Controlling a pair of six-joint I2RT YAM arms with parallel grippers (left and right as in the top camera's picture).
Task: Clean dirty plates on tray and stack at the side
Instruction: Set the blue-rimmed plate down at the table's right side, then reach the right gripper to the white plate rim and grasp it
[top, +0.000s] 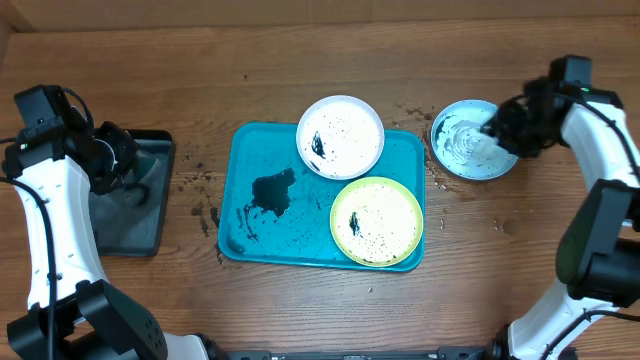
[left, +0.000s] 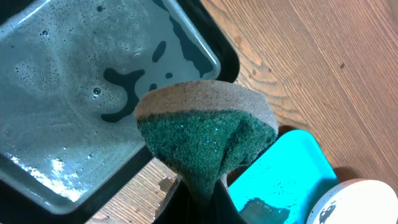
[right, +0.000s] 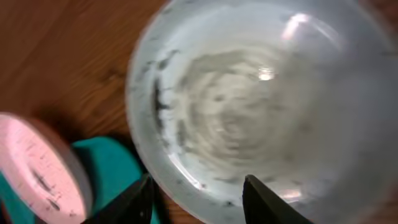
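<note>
The light blue plate (top: 472, 140) sits on the table (top: 300, 310) just right of the tray (top: 310, 235), straight ahead of my right gripper (right: 198, 186), its fingers spread. My left gripper (left: 199, 190) pinches the sponge (left: 205, 137) over the black tray (top: 135, 230), well apart.

Left arm (top: 55, 215): you'll see long white shells with rounded edges, joined by black joint housings.
Right arm (top: 605, 135): the same build on your other side, white shells between black joints, with a boxy black housing at the top joint.
Lower links (top: 115, 325): black, bulky and rounded on both arms, near the bottom edge of the overhead view.
Cables (top: 46, 255): a thin black cable runs along the white shell of each arm.
Left gripper (top: 122, 162): black and blocky from above; your left wrist camera shows only a dark part of it at the bottom edge.
Right gripper (right: 198, 190): two dark fingers (right: 267, 202) with smooth faces and angled tips.
</note>
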